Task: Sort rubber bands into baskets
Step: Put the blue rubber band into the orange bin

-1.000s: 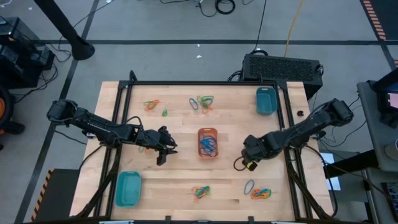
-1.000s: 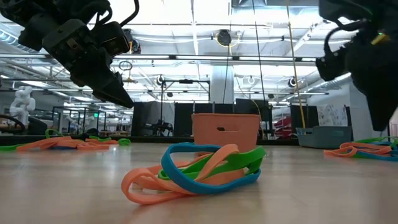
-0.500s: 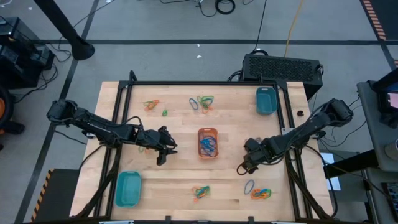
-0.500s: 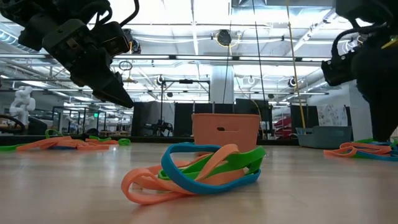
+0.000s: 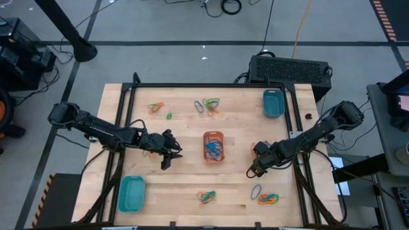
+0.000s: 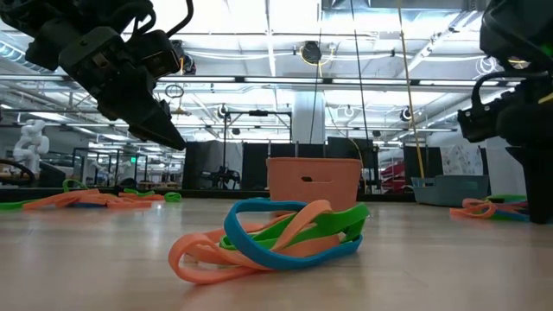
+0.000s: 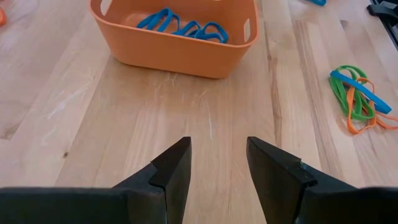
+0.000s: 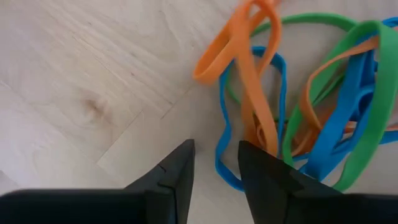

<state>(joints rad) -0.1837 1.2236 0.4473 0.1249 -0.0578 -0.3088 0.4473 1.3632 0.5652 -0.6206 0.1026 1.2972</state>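
Bands lie in clumps across the counter: mixed pile near the front right corner, another pile at front centre, two more clumps toward the back. Orange basket sits mid-counter w/ blue bands inside. One teal basket is front left, other teal basket back right. Right tool hangs just behind the front-right pile, fingers apart w/ a blue band between; its wrist view shows an orange/blue/green tangle close ahead, prob. not touching. Left tool waits left of the orange basket, fingers apart, empty.
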